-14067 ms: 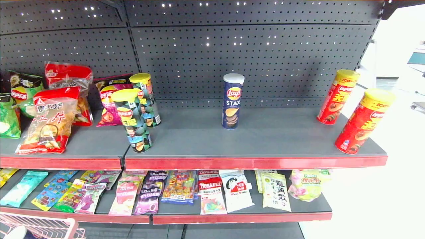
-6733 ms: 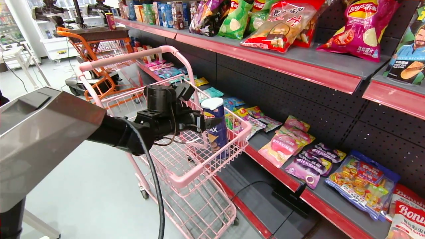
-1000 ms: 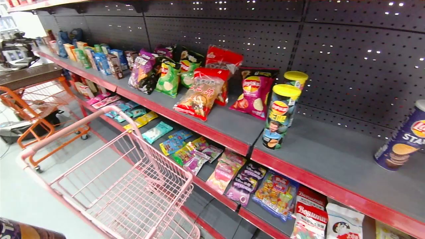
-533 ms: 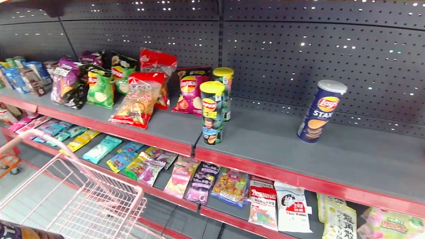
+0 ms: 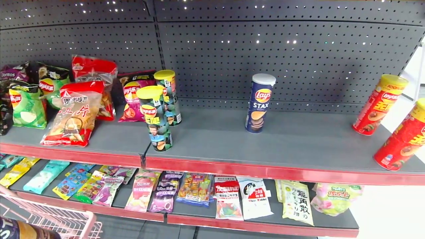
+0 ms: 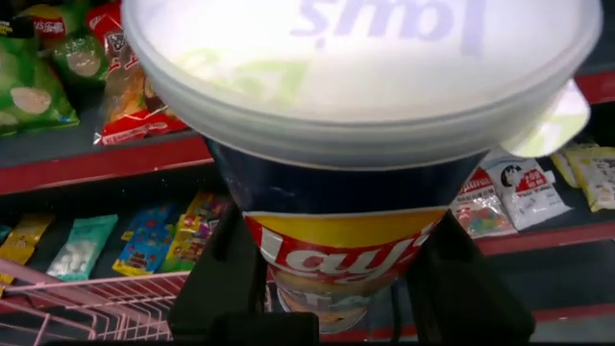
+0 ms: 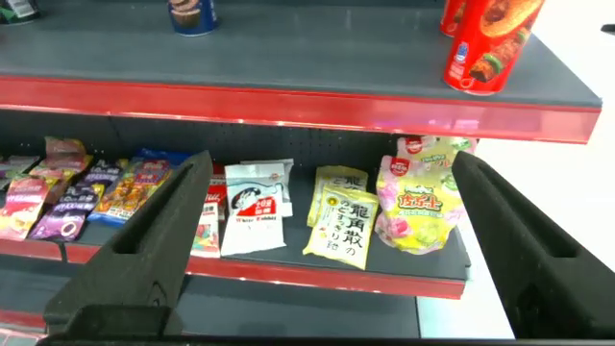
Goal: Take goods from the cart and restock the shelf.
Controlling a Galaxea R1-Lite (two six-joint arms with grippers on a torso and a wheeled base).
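My left gripper (image 6: 341, 288) is shut on a dark blue chip can (image 6: 356, 144) with a white lid, its black fingers (image 6: 216, 279) pressed to both sides. A bit of that can (image 5: 20, 230) pokes in at the head view's lower left corner, above the pink cart (image 5: 49, 215). The grey shelf with a red front edge (image 5: 265, 171) carries a matching blue can (image 5: 259, 103) standing upright mid-shelf. My right gripper (image 7: 336, 259) is open and holds nothing, level with the lower shelf's snack packets (image 7: 255, 216).
Two yellow-lidded cans (image 5: 156, 118) and chip bags (image 5: 73, 113) fill the shelf's left part. Two red cans (image 5: 378, 104) stand at its right end. Bare shelf lies on both sides of the blue can. Flat packets (image 5: 196, 189) cover the lower shelf.
The head camera has swung right, from the cart and aisle to face the shelf; the red cans have come into view. The held can stays at the lower left corner.
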